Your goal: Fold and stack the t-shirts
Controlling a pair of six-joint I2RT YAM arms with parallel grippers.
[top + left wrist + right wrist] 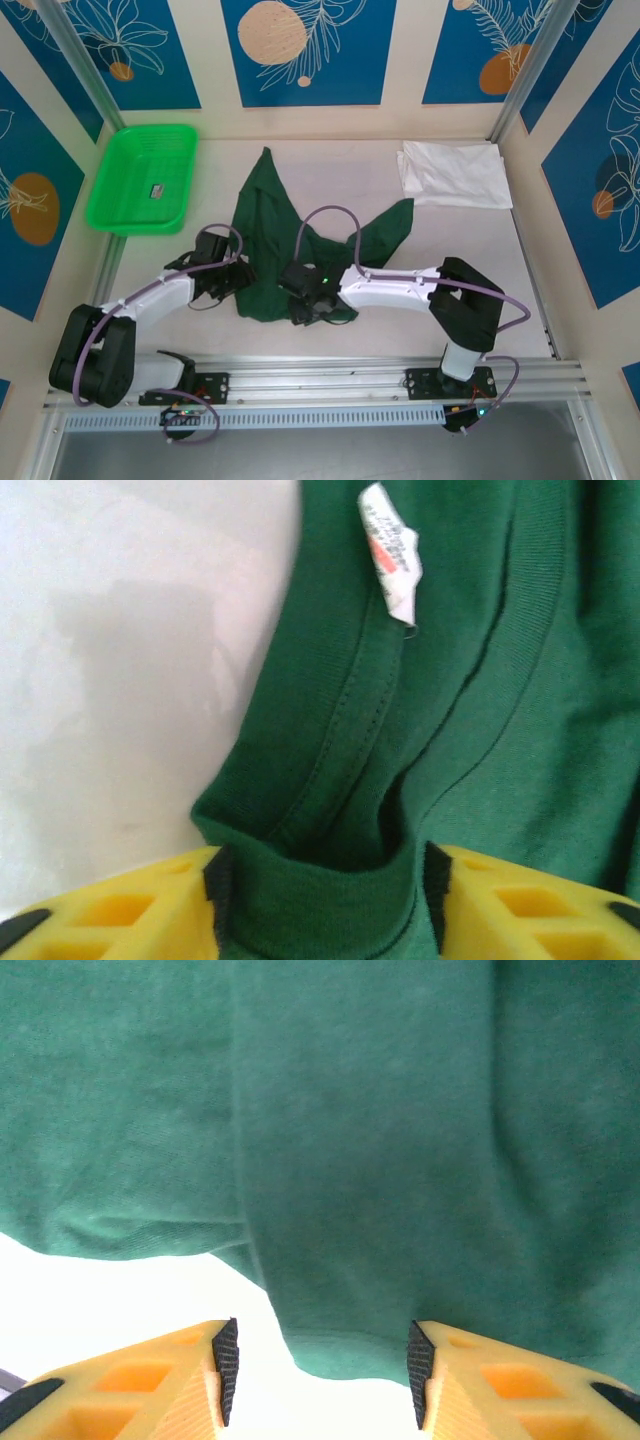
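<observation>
Looking down from the top external camera, the dark green t-shirt (265, 235) lies crumpled in the middle of the table (350, 165), one point reaching toward the far edge and one sleeve spread to the right. The white t-shirt (455, 173) lies folded at the far right corner, well apart from the green one. The green basket (120, 205) stands at the far left. My left pincer (228, 280) sits at the near left edge of the dark green t-shirt. My right pincer (312, 305) sits on its near right edge. From this height I cannot tell how wide either pincer stands.

Left wrist camera: my left pincer (322, 900) stands about half spread. The ribbed collar of the dark green t-shirt (470, 730) fills the whole gap, and the cloth touches both black pads (218, 880). The collar is not yet gripped. A white label (392, 555) hangs inside the neckline, ahead of the fingers. Bare table shows to the left.

Right wrist camera: my right pincer (322, 1370) also stands about half spread. A hem fold of the dark green t-shirt (380, 1160) hangs between the pads (227, 1365). The cloth touches the right-hand pad. A strip of white table (120, 1300) shows between the cloth and the left-hand pad, so the fold is straddled, not clamped.
</observation>
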